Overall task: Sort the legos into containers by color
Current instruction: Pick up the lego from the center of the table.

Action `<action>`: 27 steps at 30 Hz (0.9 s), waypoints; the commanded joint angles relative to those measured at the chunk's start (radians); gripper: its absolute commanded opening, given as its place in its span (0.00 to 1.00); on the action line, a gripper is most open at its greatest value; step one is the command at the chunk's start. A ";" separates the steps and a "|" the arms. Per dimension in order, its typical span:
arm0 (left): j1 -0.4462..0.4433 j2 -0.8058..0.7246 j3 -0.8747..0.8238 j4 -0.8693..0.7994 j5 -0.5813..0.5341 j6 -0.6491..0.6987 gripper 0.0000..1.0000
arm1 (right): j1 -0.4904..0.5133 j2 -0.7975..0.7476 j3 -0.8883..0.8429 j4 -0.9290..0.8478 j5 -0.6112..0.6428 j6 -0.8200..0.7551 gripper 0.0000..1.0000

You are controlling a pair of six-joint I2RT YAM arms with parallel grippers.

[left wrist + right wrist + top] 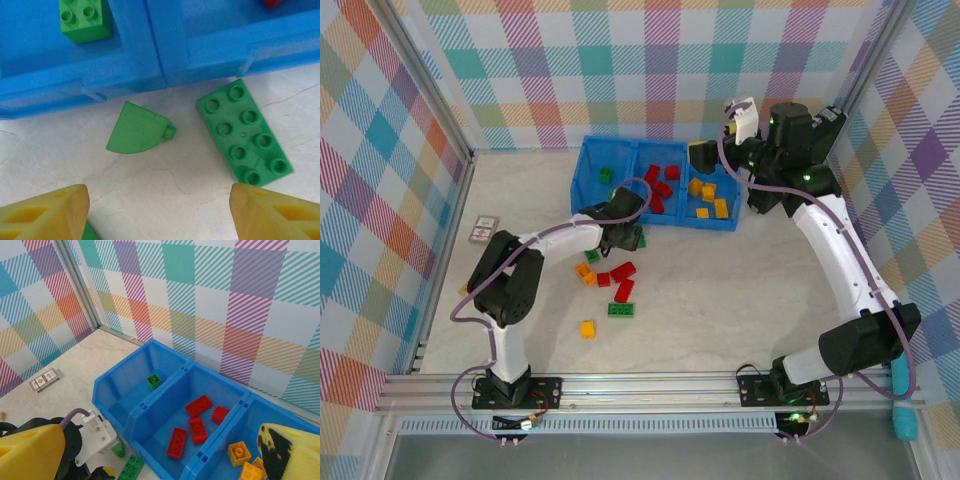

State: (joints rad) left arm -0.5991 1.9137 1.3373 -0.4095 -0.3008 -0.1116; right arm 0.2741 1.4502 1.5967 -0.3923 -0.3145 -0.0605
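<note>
The blue bin (583,180) has three containers: one green lego (154,381) in the left, several red legos (198,405) in the middle, yellow-orange legos (239,452) in the right. My left gripper (160,212) hovers low at the bin's front wall (150,70), open, with bare table between its yellow fingers (45,215). Just ahead of it lie a green curved piece (137,129) and a green eight-stud brick (243,132). My right gripper (703,155) is open and holds nothing, raised over the right container. Loose red (623,270), orange (587,328) and green (620,309) legos lie mid-table.
A small printed card (483,229) lies at the table's left side. Checked walls and a metal frame close in the workspace. The left arm's white wrist mount (95,437) sits close to the bin's front left corner.
</note>
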 commanded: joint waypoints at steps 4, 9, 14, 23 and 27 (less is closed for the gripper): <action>0.047 0.032 0.030 0.051 -0.023 -0.007 0.74 | -0.004 0.037 0.029 0.011 0.009 -0.013 0.99; 0.069 0.064 0.042 0.084 0.021 0.004 0.74 | -0.005 0.059 0.050 -0.003 0.007 -0.008 0.99; 0.073 0.107 0.075 0.090 0.059 0.015 0.74 | -0.005 0.077 0.062 -0.010 0.008 -0.009 0.99; 0.082 0.153 0.100 0.095 0.075 0.006 0.68 | -0.004 0.078 0.063 -0.014 0.028 -0.018 0.99; 0.090 0.157 0.091 0.103 0.080 -0.007 0.57 | -0.005 0.074 0.060 -0.013 0.034 -0.019 0.99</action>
State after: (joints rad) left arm -0.5236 2.0544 1.4181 -0.3119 -0.2325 -0.1139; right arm 0.2741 1.5242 1.6260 -0.4088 -0.2878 -0.0647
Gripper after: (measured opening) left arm 0.589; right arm 0.987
